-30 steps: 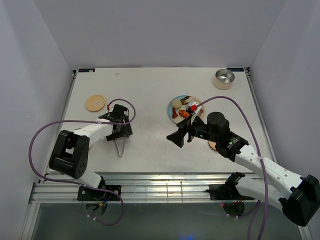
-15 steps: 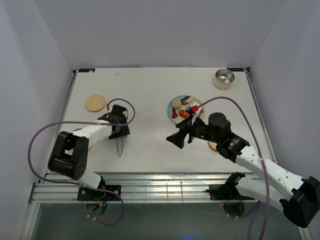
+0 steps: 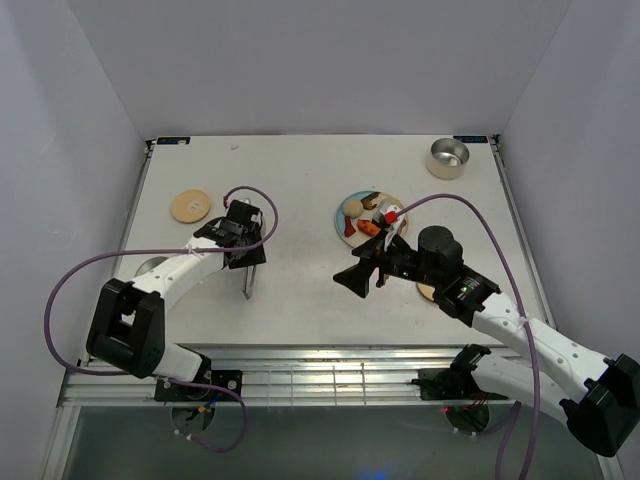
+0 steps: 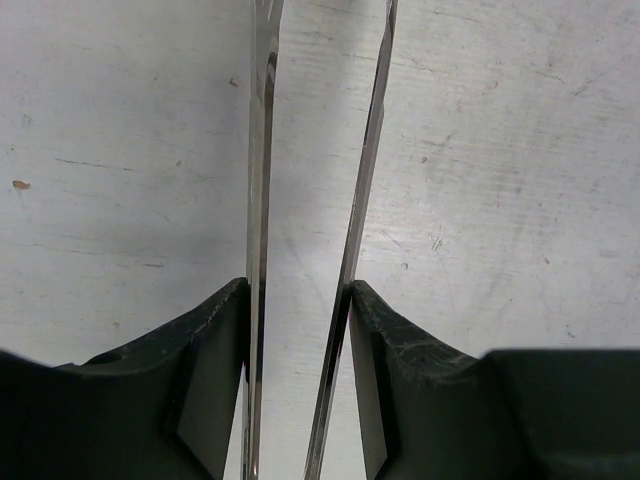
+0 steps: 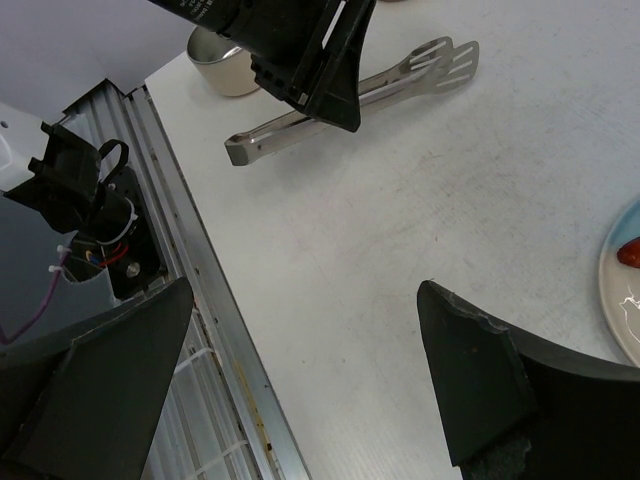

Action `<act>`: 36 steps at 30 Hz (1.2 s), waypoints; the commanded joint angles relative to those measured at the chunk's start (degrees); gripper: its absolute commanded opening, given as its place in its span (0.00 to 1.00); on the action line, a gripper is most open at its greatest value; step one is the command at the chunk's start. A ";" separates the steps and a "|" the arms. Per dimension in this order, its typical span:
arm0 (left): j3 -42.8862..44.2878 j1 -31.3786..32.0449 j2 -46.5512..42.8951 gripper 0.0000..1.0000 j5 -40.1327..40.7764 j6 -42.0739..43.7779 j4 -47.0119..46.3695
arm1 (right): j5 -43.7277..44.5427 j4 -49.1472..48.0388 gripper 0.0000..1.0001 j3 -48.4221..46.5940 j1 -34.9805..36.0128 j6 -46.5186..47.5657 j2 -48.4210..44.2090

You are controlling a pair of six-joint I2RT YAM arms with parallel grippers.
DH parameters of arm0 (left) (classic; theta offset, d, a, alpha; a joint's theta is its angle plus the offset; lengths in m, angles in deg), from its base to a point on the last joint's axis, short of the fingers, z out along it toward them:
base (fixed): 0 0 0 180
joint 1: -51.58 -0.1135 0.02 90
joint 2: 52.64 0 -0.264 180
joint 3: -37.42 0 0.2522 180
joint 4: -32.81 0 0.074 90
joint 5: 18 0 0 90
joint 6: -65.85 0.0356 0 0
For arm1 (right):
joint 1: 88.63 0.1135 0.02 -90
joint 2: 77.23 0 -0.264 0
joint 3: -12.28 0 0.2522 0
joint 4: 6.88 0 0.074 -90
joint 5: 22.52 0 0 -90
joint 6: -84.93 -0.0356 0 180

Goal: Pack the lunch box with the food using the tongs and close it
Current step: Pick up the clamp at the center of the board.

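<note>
The silver tongs point(image 3: 247, 280) are held just above the table at centre left, with their joined end towards the near edge. My left gripper point(image 3: 243, 258) straddles them. In the left wrist view my left gripper point(image 4: 298, 290) has one finger pressed on the outside of each tong arm point(image 4: 262, 150), so it is shut on them. The food point(image 3: 370, 212) sits on a blue-and-white plate point(image 3: 345, 225) at centre right. My right gripper point(image 3: 352, 277) hovers wide open and empty just near-left of the plate. The round silver lunch box point(image 3: 448, 157) stands at the back right.
A tan wooden disc point(image 3: 190, 205) lies at the back left. A pale round cup point(image 5: 222, 65) sits under my left arm by the near rail. Another tan disc point(image 3: 428, 291) is partly hidden under my right arm. The plate's edge point(image 5: 615, 290) shows in the right wrist view.
My left gripper has closed onto the tongs and squeezed their arms closer together. It has shifted slightly right, and the tongs have swung straighter. The right arm has barely moved.
</note>
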State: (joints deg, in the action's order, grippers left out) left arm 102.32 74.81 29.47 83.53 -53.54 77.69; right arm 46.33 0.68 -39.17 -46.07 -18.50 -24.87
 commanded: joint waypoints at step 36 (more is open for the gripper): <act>0.19 8.06 -4.77 0.51 4.99 -1.99 3.69 | 10.96 3.48 1.00 -2.74 0.32 5.43 0.82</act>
State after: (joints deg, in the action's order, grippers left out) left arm 102.78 81.47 23.63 86.59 -54.17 86.89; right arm 55.47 4.68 -42.65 -46.07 -14.67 -22.29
